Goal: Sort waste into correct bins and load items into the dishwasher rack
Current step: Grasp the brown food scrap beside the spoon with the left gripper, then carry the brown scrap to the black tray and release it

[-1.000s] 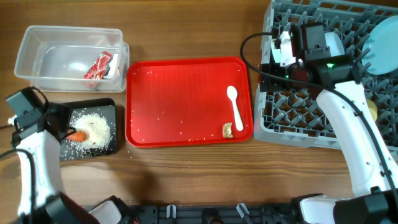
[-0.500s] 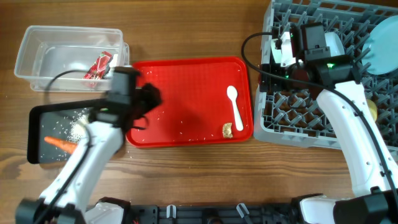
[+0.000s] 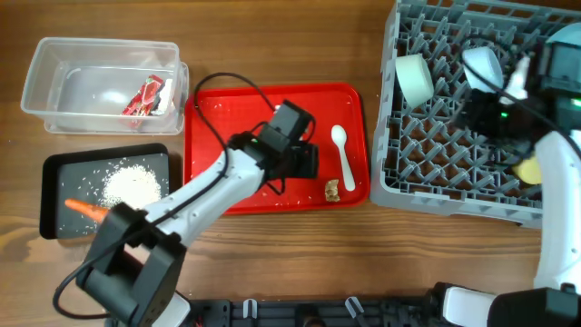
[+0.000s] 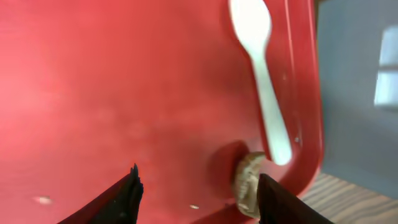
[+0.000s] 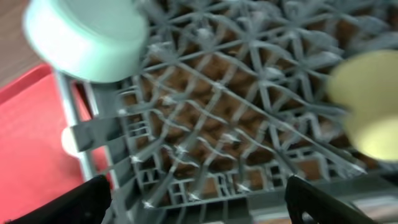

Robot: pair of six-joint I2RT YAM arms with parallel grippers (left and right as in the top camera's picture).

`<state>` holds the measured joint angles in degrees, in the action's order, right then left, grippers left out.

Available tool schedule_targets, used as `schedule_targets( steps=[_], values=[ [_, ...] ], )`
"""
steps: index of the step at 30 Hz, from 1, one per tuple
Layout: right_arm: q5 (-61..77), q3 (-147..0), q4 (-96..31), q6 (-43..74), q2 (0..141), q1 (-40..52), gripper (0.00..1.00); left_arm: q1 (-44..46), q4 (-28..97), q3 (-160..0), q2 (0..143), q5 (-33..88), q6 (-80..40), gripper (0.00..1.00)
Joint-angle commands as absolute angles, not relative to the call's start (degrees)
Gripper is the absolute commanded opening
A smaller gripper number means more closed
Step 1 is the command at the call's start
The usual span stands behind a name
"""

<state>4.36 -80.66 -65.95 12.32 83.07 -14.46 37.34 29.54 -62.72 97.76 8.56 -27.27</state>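
Observation:
My left gripper point(image 3: 307, 163) point(image 4: 199, 186) is open and empty, low over the red tray, with the brown food bit point(image 3: 332, 189) point(image 4: 247, 183) just beside its right finger. The white spoon point(image 3: 343, 154) point(image 4: 264, 87) lies beyond it. My right gripper point(image 3: 487, 115) point(image 5: 199, 199) is open and empty over the grey rack point(image 3: 454, 182) point(image 5: 205, 124). The rack holds the pale green bowl point(image 3: 416, 78) point(image 5: 84, 37), the white-blue bowl point(image 3: 481, 64) and the yellow cup point(image 3: 529, 169) point(image 5: 367, 106). The clear tub point(image 3: 54, 64) holds the wrapper point(image 3: 145, 95). The black tray point(image 3: 54, 182) holds rice point(image 3: 132, 186) and the carrot point(image 3: 86, 209).
The red tray point(image 3: 236, 123) lies in the middle between the bins and the rack, with a few stray grains on it. The pale blue plate point(image 3: 567, 38) stands at the rack's far right corner, partly behind my right arm. The left arm's cable loops over the tray's back edge.
My left arm swung from the black tray across to the red tray's right part. My right arm drew back to the right, and the pale green bowl now stands free in the rack.

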Motion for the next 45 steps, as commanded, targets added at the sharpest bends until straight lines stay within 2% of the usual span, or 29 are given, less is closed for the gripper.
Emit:
schedule_targets(
  steps=[1, 12, 19, 20, 21, 23, 27, 31, 35, 38, 45],
  values=[
    [6.9, -80.5, -66.3, 11.8, 82.0, -16.1, 0.93, 39.7, 29.6, -63.4, 101.8, 14.0, -27.5, 0.61],
    [6.9, -80.5, -66.0, 11.8, 82.1, -16.1, 0.93, 44.5, 26.1, -63.4, 106.2, 15.0, -27.5, 0.64],
    [6.9, -80.5, -66.1, 11.8, 82.1, -16.1, 0.93, 45.3, 25.5, -63.4, 109.0, 15.0, -28.4, 0.60],
    [6.9, -80.5, -66.1, 11.8, 82.1, -16.1, 0.93, 45.3, 25.2, -63.4, 109.3, 15.0, -29.2, 0.57],
    [6.9, -80.5, -66.1, 11.8, 82.1, -16.1, 0.93, 45.3, 25.0, -63.4, 109.4, 15.0, -29.4, 0.48],
    [6.9, -80.5, -66.1, 11.8, 82.1, -16.1, 0.93, 45.2, 24.5, -63.5, 109.4, 15.0, -29.4, 0.37],
    [6.9, -80.5, -66.0, 11.8, 82.1, -16.1, 0.93, 45.2, 24.2, -63.5, 109.4, 15.0, -29.4, 0.28],
    [6.9, -80.5, -66.1, 11.8, 82.1, -16.1, 0.93, 44.9, 24.2, -63.5, 109.2, 15.0, -29.4, 0.09],
    [6.9, -80.5, -66.1, 11.8, 82.1, -16.1, 0.93, 42.2, 24.6, -63.5, 108.4, 14.7, -29.4, 0.04],
    [6.9, -80.5, -66.1, 11.8, 82.1, -16.1, 0.93, 38.0, 26.5, -63.7, 106.2, 14.7, -29.4, 0.04],
    [6.9, -80.5, -66.0, 11.8, 82.1, -16.1, 0.93, 23.7, 36.1, -63.7, 96.5, 11.0, -28.7, 0.04]
  ],
)
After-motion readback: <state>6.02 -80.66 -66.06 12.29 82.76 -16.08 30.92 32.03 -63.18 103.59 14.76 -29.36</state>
